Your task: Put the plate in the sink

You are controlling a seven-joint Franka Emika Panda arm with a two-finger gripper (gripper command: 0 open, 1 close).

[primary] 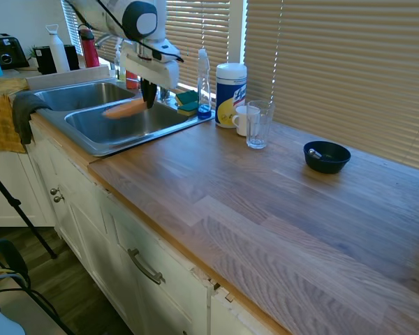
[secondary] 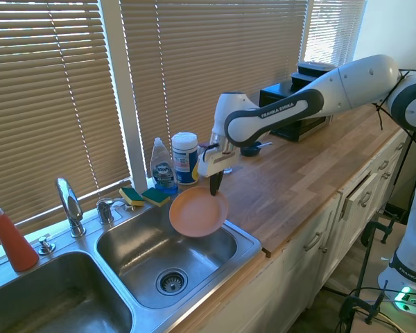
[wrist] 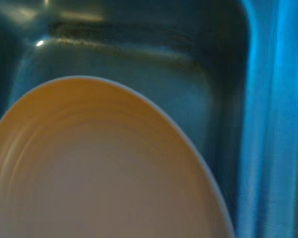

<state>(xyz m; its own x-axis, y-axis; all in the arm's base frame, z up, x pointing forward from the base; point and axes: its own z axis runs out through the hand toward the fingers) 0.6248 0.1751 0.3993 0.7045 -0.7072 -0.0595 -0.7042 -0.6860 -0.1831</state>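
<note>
Plate (secondary: 197, 211) above sink (secondary: 246, 239) basin

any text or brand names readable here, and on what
"FRANKA EMIKA": on the white arm, in the second exterior view.
Dish soap bottle: blue label, reads "DAWN".
Wipes canister: yellow and blue label, reads "Lysol".
Nothing else carries readable text.

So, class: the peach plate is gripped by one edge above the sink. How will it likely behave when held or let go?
The plate probably stays stiff: it juts from the gripper without sagging. It looks like light, matte plastic, so it is unlikely to shatter. Pinched only at the rim, it may pivot, then slide on the steel sink.
</note>
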